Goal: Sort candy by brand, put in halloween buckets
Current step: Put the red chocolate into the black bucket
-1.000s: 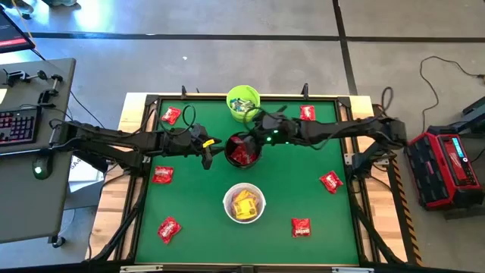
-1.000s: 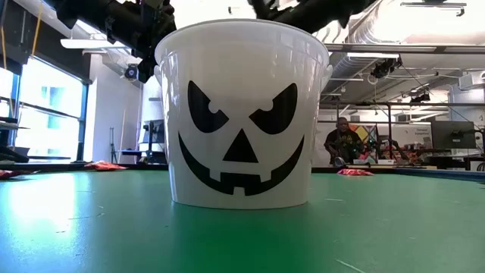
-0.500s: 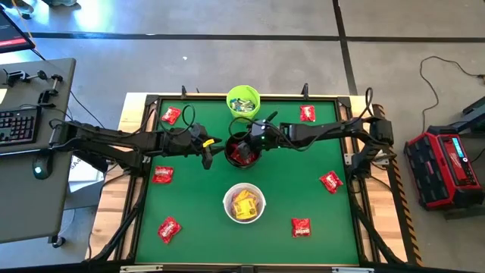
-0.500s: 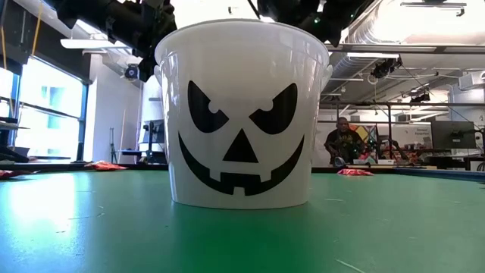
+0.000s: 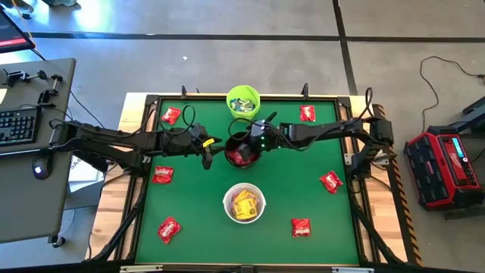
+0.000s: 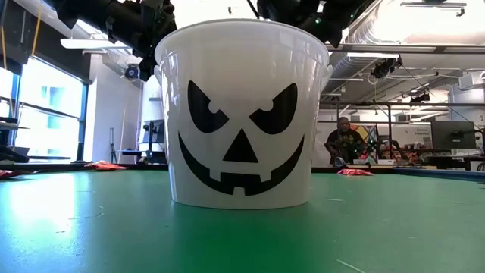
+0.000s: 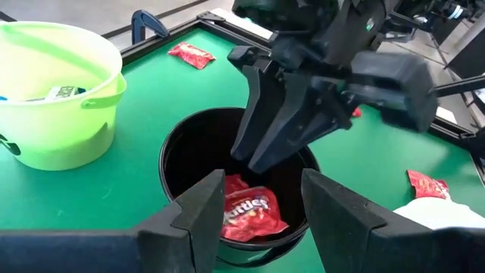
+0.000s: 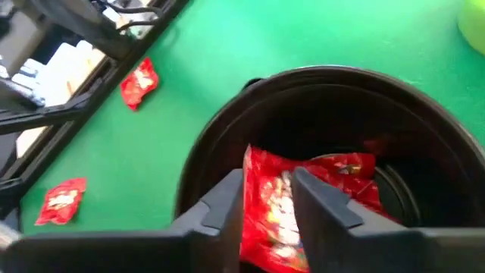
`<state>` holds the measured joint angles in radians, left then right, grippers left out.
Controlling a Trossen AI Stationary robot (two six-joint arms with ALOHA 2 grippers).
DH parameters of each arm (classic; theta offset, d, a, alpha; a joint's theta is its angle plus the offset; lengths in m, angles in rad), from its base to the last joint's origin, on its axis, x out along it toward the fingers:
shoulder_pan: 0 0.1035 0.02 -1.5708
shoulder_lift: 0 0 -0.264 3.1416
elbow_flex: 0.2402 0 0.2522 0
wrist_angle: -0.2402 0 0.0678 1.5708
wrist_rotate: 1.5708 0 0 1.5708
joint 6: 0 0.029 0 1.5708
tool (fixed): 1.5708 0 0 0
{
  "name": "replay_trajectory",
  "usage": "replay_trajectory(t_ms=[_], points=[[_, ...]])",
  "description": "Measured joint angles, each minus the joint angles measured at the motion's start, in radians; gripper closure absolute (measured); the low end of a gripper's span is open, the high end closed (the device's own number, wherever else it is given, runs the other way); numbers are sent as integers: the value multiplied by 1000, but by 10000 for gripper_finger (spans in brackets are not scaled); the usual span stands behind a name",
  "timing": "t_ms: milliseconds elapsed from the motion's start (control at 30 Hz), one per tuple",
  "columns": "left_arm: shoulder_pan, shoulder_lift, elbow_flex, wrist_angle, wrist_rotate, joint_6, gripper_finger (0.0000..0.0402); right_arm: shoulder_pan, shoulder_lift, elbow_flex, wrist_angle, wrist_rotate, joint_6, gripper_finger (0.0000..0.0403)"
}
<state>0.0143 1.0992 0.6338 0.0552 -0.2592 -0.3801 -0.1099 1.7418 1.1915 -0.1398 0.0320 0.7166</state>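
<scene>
Grey concrete floor (image 5: 227,53) around the table — bright window (image 6: 45,114) at left, ceiling ducts (image 6: 379,30) overhead.

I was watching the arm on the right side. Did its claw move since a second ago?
Yes. In the high view the right gripper slid slightly while staying over the black bucket, further from the green one.

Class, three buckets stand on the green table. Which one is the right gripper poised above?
The black bucket, in the middle of the row: the right gripper hangs over its mouth, above red candy. The green bucket and white bucket have no gripper over them.
</scene>
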Motion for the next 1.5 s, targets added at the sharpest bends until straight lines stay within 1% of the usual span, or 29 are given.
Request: replay_trajectory(t_ms=[100, 167, 333, 400, 500, 667, 733, 833, 933, 1000, 1133, 1233, 1367, 1500], points=[[0, 0, 0, 0, 0, 0, 236, 2, -29, 0, -1, -10, -14, 276], [0, 0, 0, 0, 1, -1, 236, 6, -58, 0, -1, -6, -29, 265], [0, 0, 0, 0, 1, -1, 236, 15, -151, 0, -29, 46, -71, 258], [0, 0, 0, 0, 1, -1, 236, 22, -195, 0, -69, 73, -85, 258], [0, 0, 0, 0, 1, -1, 236, 38, -256, 0, -169, 108, -97, 258], [0, 0, 0, -1, 1, -1, 236, 90, -325, 0, -393, 117, -138, 258], [0, 0, 0, -2, 1, -1, 236, 119, -331, 0, -489, 112, -142, 258], [0, 0, 0, -3, 1, 0, 236, 164, -328, -1, -629, 71, -130, 258], [0, 0, 0, -4, 1, 0, 236, 219, -321, -1, -715, 36, -111, 258], [0, 0, 0, -4, 1, -1, 236, 264, -321, -2, -738, 18, -104, 258], [0, 0, 0, -4, 1, -1, 236, 365, -321, -2, -743, -45, -73, 258], [0, 0, 0, -4, 1, -2, 236, 461, -316, -2, -735, -72, -29, 258], [0, 0, 0, -5, 2, -2, 236, 589, -293, -2, -730, -76, 47, 258], [0, 0, 0, -6, 10, -1, 236, 686, -229, -2, -701, -77, 162, 258]])
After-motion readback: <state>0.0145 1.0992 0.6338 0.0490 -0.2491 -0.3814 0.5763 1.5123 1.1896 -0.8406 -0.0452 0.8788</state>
